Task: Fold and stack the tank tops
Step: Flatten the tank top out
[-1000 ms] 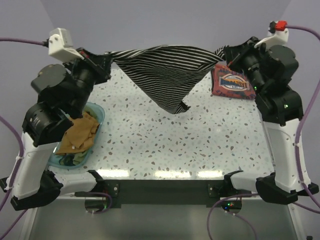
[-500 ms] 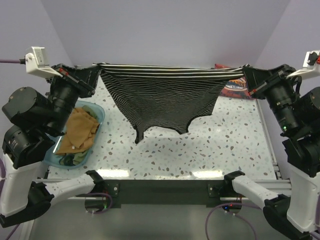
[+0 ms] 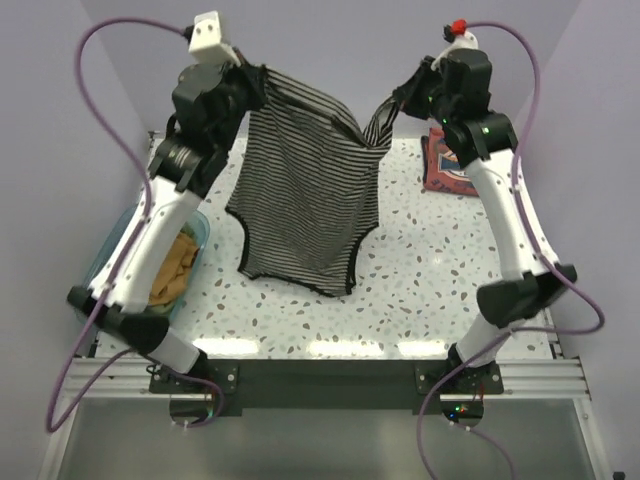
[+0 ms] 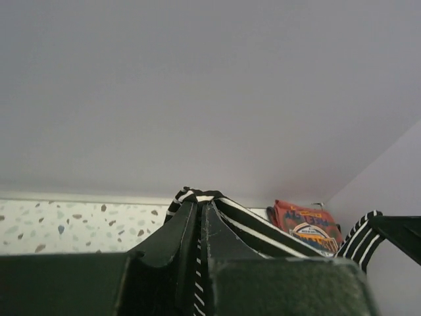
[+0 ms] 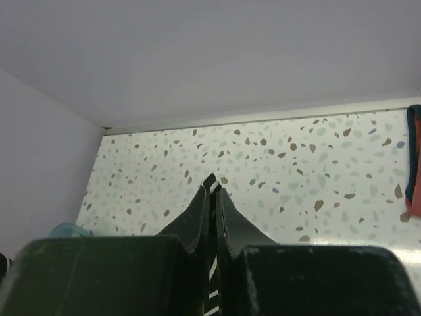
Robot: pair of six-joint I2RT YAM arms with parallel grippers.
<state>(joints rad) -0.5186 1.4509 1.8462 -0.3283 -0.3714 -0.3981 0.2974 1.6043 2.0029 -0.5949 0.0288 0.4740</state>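
The left pincer is shut tight on one top corner of the striped tank top. The right pincer is shut tight on the other corner. The top hangs high between them, over the table. Its top edge sags. The red tank top lies folded at the far right. The orange tank tops sit in the bin on the left. I think the best way is to pull the corners apart until the edge is straight, then go down slowly so the bottom lands first and the cloth lies flat, away from the red one.
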